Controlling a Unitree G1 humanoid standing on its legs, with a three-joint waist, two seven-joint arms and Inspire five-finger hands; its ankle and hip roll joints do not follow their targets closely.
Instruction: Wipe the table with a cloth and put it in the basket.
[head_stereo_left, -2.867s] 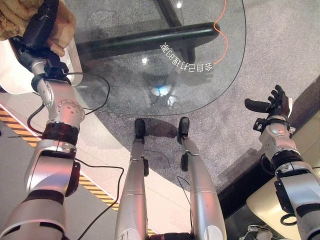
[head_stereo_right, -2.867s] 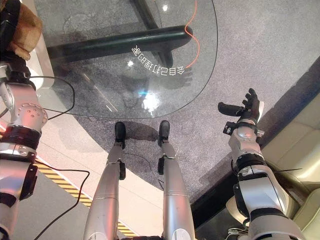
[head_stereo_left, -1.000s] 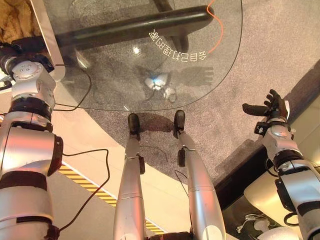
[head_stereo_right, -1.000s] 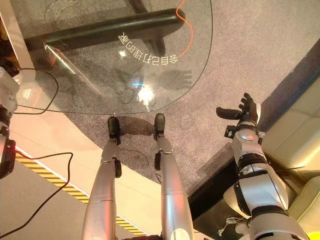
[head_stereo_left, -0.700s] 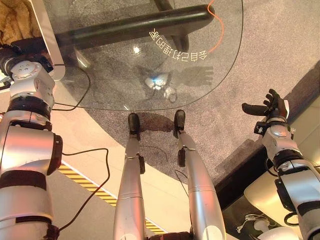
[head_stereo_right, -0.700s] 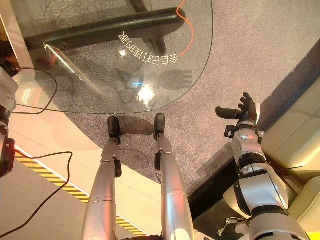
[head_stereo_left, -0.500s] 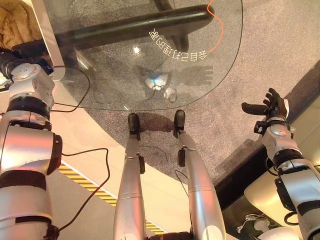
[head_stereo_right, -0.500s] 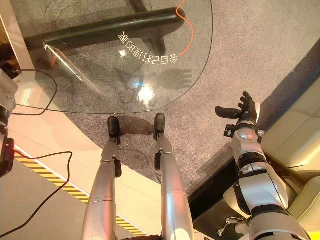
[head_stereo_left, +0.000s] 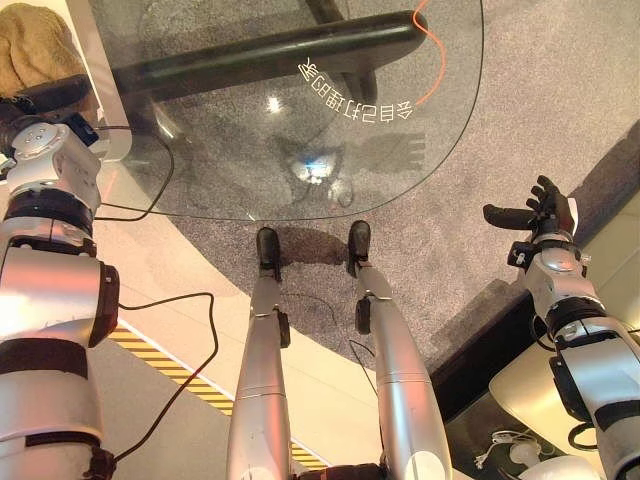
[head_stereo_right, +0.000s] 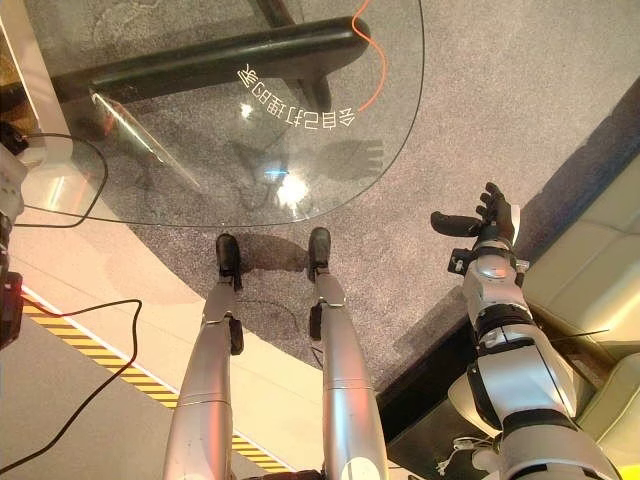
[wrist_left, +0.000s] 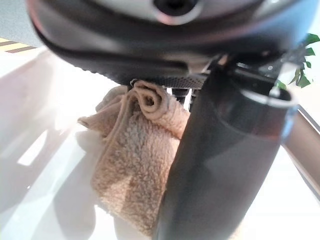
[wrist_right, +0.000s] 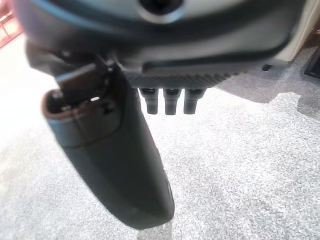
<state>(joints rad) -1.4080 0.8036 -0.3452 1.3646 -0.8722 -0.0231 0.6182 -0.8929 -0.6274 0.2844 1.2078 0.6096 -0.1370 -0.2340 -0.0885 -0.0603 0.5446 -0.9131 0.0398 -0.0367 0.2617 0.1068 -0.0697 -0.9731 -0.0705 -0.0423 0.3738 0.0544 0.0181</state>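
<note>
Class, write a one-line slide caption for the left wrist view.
Left hand poised over a crumpled tan terry cloth lying on a white surface.

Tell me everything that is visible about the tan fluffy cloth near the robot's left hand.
The tan fluffy cloth looks like terry towel, soft and looped. It lies crumpled in folds on a white glossy surface, with one edge rolled up directly under the left hand. The hand's dark thumb stands in front of it and hides part of it; whether the fingers grip the cloth cannot be told. From the head camera it shows as a tan heap beyond the left arm, beside the glass table.
</note>
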